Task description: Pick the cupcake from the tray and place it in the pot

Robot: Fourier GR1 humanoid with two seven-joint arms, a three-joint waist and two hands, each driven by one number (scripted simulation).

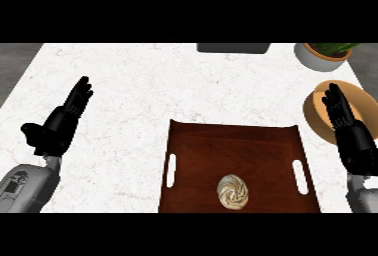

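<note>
One tray (236, 150), one cupcake (234, 192), one tan round vessel (325, 107), one potted plant (325, 54), one dark grey object (232, 48) and two hands lie on or above a white marbled table (148, 85).

The tray is dark brown wood with a slot handle on each of its left and right sides. It serves here as the landmark.

The cupcake sits inside the tray, in its near half and roughly midway between the two slot handles. It is seen from above, its swirled cream-and-brown top facing upward. Its outline appears slightly oval, with the long axis running from the near edge of the tray toward the far edge.

The tan round vessel, presumably the pot, lies just beyond the tray's far right corner and is partly covered by the right hand. The potted plant, in a white container, stands farther beyond that corner, at the table's far edge. The dark grey object stands at the far edge of the table, straight beyond the tray; only its near part shows.

The left hand (55, 130) is well to the left of the tray, fingers (77, 97) straight and held close together, pointing away from the robot. It holds nothing.

The right hand (354, 142) is just right of the tray, fingers (336, 102) straight and together, overlapping the tan vessel. Whether they touch it cannot be told. It holds nothing.
</note>
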